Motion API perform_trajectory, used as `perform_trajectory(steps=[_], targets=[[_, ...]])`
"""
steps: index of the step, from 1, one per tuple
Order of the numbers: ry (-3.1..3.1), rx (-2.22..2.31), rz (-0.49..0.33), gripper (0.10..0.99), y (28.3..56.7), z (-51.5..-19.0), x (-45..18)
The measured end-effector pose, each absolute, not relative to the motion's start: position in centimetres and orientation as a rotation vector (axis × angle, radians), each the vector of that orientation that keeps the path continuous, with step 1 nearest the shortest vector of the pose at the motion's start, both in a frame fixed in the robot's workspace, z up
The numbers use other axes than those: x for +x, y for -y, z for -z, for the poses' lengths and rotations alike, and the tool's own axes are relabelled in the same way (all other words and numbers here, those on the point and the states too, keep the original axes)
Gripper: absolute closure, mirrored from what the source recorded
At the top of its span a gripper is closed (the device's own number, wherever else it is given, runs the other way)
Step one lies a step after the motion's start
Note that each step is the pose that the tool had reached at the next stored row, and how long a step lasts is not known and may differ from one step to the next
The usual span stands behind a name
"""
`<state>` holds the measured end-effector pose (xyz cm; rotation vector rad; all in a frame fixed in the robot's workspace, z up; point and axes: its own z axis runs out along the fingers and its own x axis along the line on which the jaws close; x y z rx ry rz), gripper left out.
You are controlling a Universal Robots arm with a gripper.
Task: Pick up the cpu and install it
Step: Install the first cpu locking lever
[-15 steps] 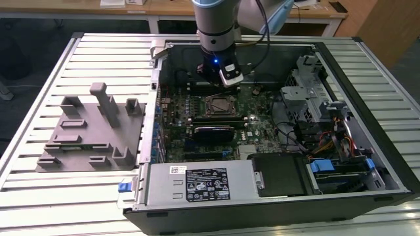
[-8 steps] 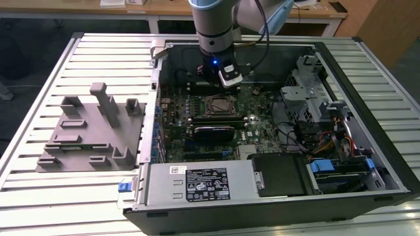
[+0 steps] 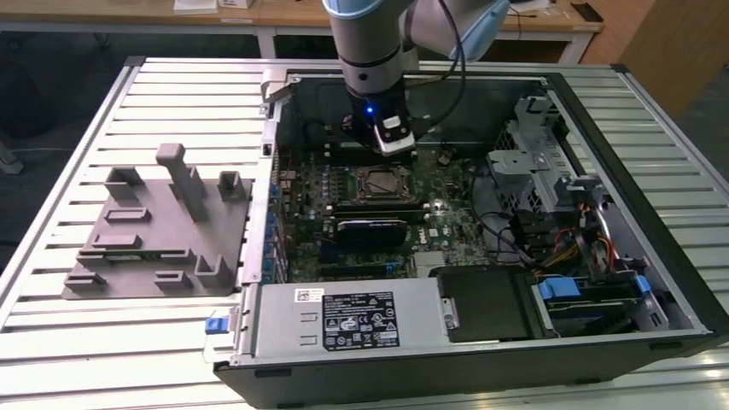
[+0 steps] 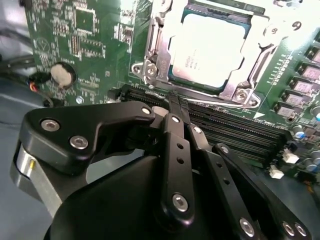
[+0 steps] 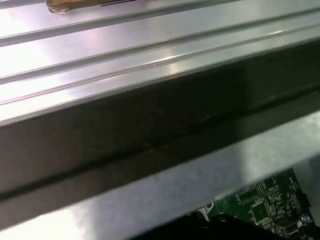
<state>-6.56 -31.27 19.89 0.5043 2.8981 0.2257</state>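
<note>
End effector (image 4: pixel 175 107), fingers pressed together and empty, is held just short of the cpu (image 4: pixel 210 50), seated in its socket; the placing step looks done.

— How is the arm (image 3: pixel 370 51) posed?
— It is held upright, wrist pointed straight down.
— And the gripper (image 4: pixel 175 102)?
— Its black fingers (image 4: pixel 176 145) are pressed together, nothing held.
</note>
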Motion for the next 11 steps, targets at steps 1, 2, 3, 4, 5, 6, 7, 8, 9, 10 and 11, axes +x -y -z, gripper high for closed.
perform_trajectory(steps=[1, 2, 3, 4, 5, 6, 7, 8, 9, 10, 11], targets=[[-2.894, 0.522, -0.224, 0.98, 31.27, -19.85, -6.58], [-2.891, 0.536, -0.222, 0.98, 31.26, -19.83, -6.62], [-2.889, 0.547, -0.221, 0.98, 31.26, -19.83, -6.69], [-2.887, 0.553, -0.22, 0.98, 31.24, -19.82, -6.74], [-2.887, 0.554, -0.221, 0.98, 31.22, -19.81, -6.77], [-2.887, 0.555, -0.221, 0.98, 31.19, -19.81, -6.78], [-2.887, 0.555, -0.22, 0.98, 31.14, -19.81, -6.79], [-2.887, 0.555, -0.22, 0.98, 31.09, -19.81, -6.79], [-2.887, 0.555, -0.22, 0.98, 31.03, -19.81, -6.79], [-2.886, 0.555, -0.22, 0.98, 30.96, -19.81, -6.79], [-2.887, 0.555, -0.22, 0.98, 30.94, -19.81, -6.79]])
